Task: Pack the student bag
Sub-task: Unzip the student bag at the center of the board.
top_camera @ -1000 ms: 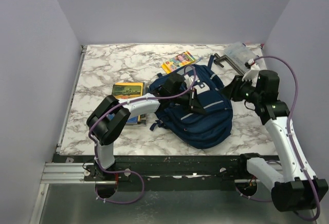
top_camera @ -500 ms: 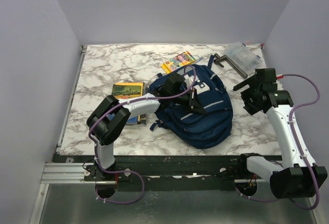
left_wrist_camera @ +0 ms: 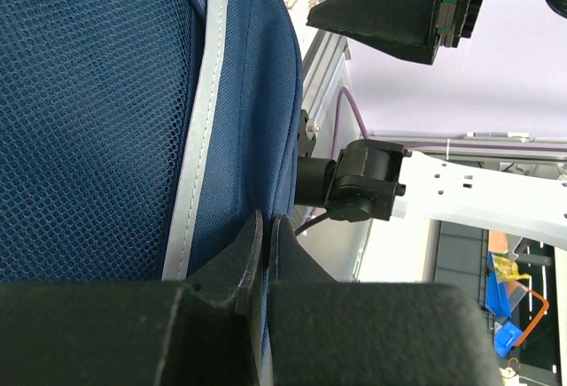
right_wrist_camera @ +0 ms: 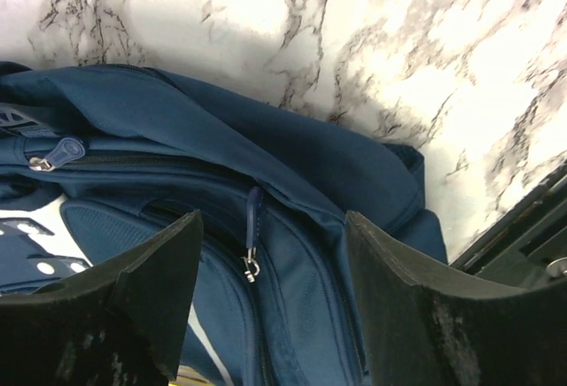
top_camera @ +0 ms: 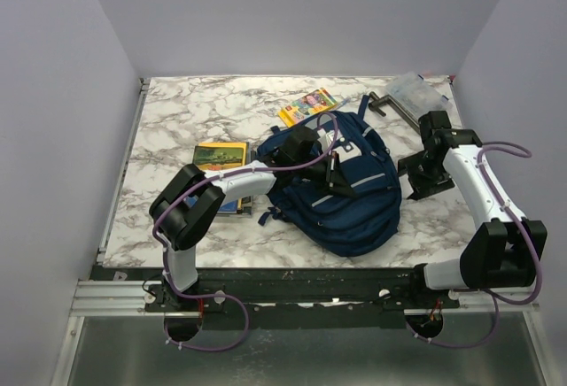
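Top external view, Ben: the bag (top_camera: 354,200) lies mid-surface (top_camera: 177,111), and the zips I can see look closed. Which step is this?

Opening it, Ana, I'd judge. The left fingers (left_wrist_camera: 261,244) are pinched tight on a fold of its blue fabric. The right fingers (top_camera: 415,175) hang spread and empty over its right edge.

And next?

Probably lower onto the zip pull (right_wrist_camera: 252,222) between them, close squarely, then draw along the zip.
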